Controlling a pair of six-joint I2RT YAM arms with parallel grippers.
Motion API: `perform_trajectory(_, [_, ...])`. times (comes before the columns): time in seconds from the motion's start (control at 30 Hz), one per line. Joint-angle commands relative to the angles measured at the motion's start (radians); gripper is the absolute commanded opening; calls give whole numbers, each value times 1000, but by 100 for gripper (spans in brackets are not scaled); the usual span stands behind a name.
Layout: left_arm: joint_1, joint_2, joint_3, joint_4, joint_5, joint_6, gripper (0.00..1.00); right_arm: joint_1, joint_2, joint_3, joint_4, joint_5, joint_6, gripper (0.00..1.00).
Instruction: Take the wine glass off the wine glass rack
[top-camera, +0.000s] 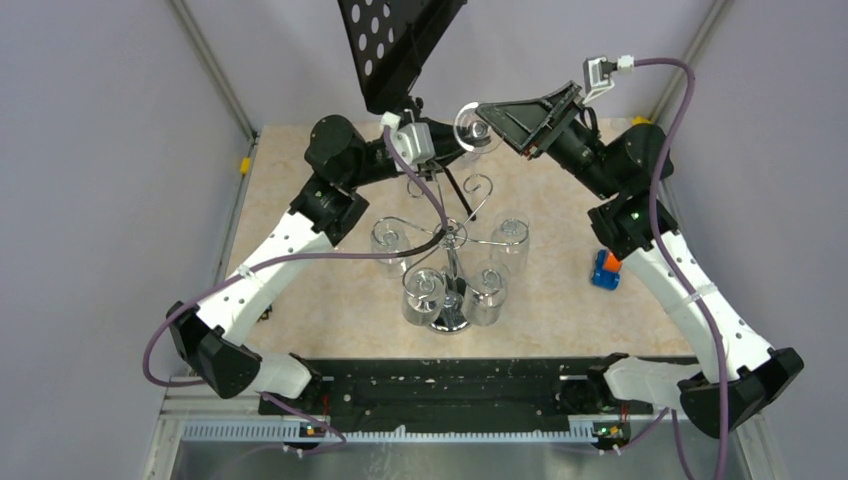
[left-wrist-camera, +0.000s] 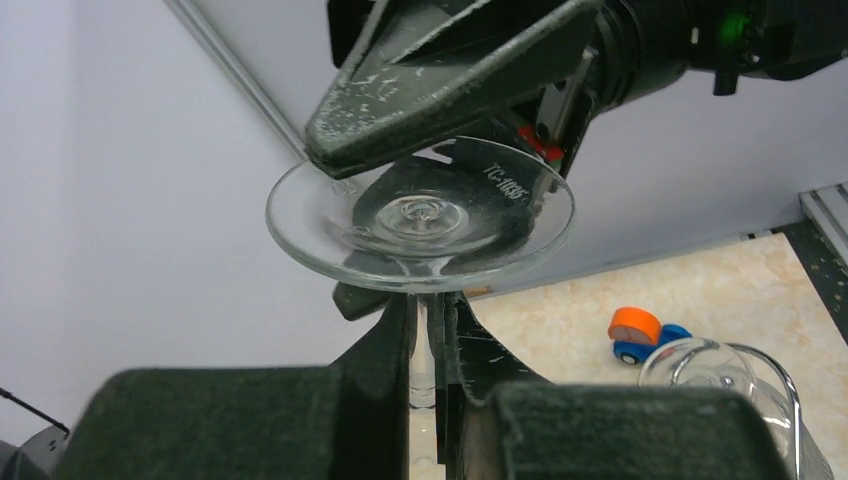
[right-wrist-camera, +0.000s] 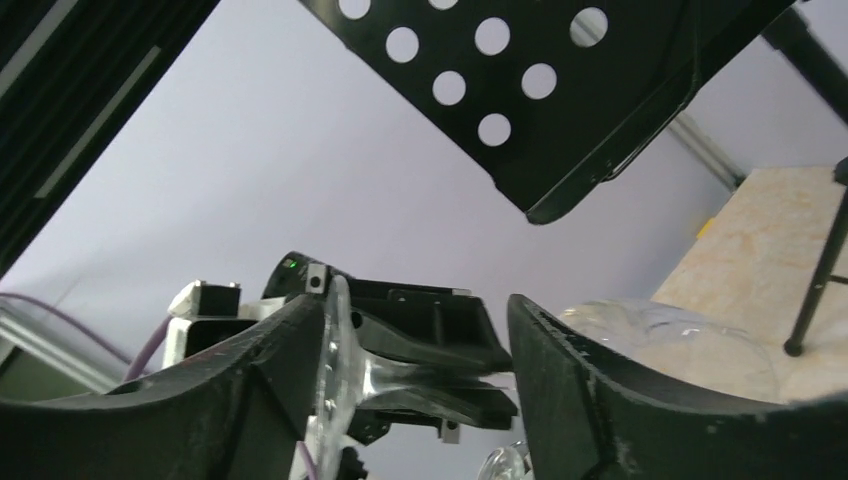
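The wine glass hangs in the air above the back of the table, its round foot facing up. My left gripper is shut on the stem just under the foot. My right gripper stands open around the foot, which lies against its left finger; the right finger is well apart from it. The bowl hangs below my left fingers. The chrome wine glass rack stands mid-table below both grippers.
Several more glasses hang upside down on the rack's scroll arms. A black perforated music stand rises behind the grippers and looms overhead in the right wrist view. A blue and orange toy car sits at the right.
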Motion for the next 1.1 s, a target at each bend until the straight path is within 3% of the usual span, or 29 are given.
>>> perform_trajectory(0.0, [-4, -29, -6, 211, -65, -77, 0, 3, -69, -2, 0, 91, -112, 72])
perform_trajectory(0.07, [-4, -27, -19, 266, -100, -139, 0, 0, -109, -52, 16, 144, -131, 77])
perform_trajectory(0.3, [-8, -34, -27, 460, -293, -446, 0, 0, -199, -174, 72, 231, -153, 81])
perform_trajectory(0.43, [-12, -76, -126, 735, -483, -724, 0, 0, -223, -264, 218, 212, -116, 84])
perform_trajectory(0.5, [-11, -95, -144, 777, -562, -811, 0, 0, -231, -293, 278, 199, -103, 86])
perform_trajectory(0.63, [-13, -117, -148, 821, -581, -932, 0, 0, -221, -296, 331, 144, -92, 86])
perform_trajectory(0.83, [-12, -106, -139, 871, -615, -1074, 0, 1, -176, -290, 483, 46, 9, 76])
perform_trajectory(0.97, [-13, -96, -127, 897, -607, -1106, 0, 4, -143, -281, 643, -50, 67, 70])
perform_trajectory(1.07, [-13, -89, -119, 899, -603, -1122, 0, 13, -132, -257, 665, -86, 77, 69])
